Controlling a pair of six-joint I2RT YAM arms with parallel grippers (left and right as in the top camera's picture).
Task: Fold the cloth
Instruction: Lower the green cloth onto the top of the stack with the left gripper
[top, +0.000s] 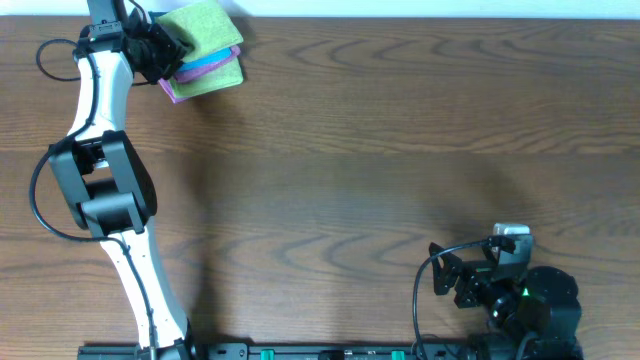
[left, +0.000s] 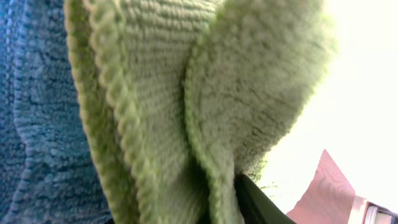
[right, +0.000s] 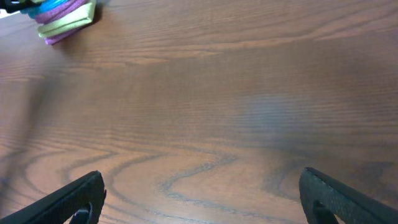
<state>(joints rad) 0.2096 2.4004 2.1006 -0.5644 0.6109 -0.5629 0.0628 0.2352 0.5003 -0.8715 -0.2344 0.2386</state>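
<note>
Left arm (top: 95, 90): I reach to the far left corner of the table (top: 380, 150); this is much the nearer arm.
Left jaws: part open on the cloth (top: 205, 22) at its left edge, as I judge it. A fold runs down to my dark finger (left: 255, 202).
The cloth: tops a stack over a blue cloth (top: 207, 62) and a pink-purple cloth (top: 200, 85). It spreads rightward from my left jaws, its long axis slanting toward the far edge.
Coming move: likely needs it drawn clear onto bare table.
Right jaws: wide open, empty, by the near right corner, well apart from the cloth.
</note>
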